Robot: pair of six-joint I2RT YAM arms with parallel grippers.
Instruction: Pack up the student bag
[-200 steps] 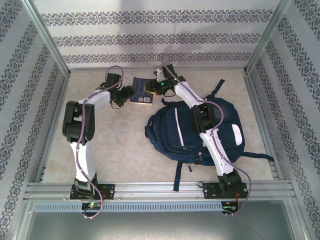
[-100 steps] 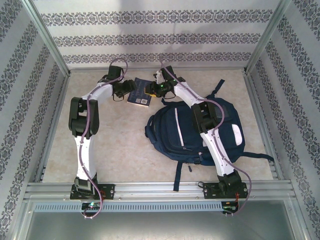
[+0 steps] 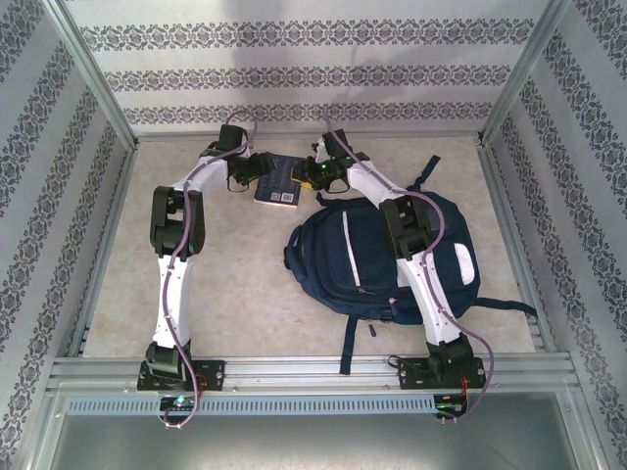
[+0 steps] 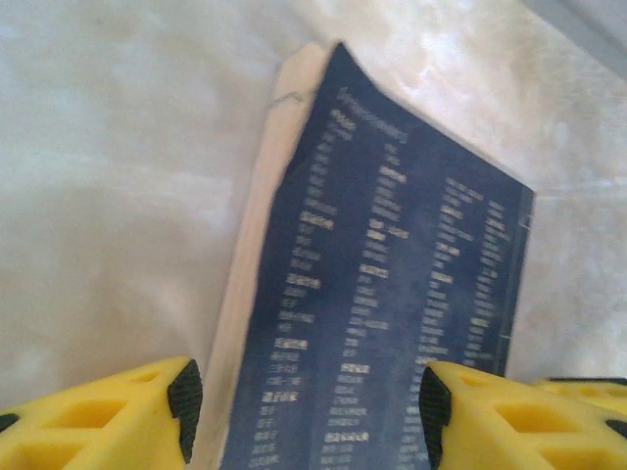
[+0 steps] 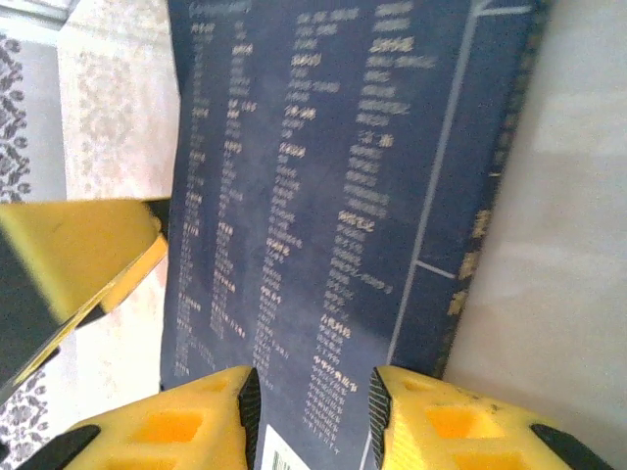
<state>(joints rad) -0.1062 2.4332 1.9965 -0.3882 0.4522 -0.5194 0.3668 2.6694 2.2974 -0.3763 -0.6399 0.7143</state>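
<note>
The student bag, a navy backpack, lies flat on the right half of the table under my right arm. Behind it to the left lies a dark blue book with white print. My left gripper is at the book's left edge and my right gripper at its right edge. In the left wrist view the book lies below the open left gripper, one finger beside the page edge, the other over the cover. In the right wrist view the book lies under the partly closed right gripper.
Patterned walls and metal rails box in the table. A dark strap runs from the bag to the front rail and another strap trails right. Bare tabletop lies at front left. A yellow finger of the left gripper stands beside the book.
My left arm has swung back and to the right, bringing its gripper up to the book's left edge, with its jaws narrowing. The right gripper has barely shifted.
</note>
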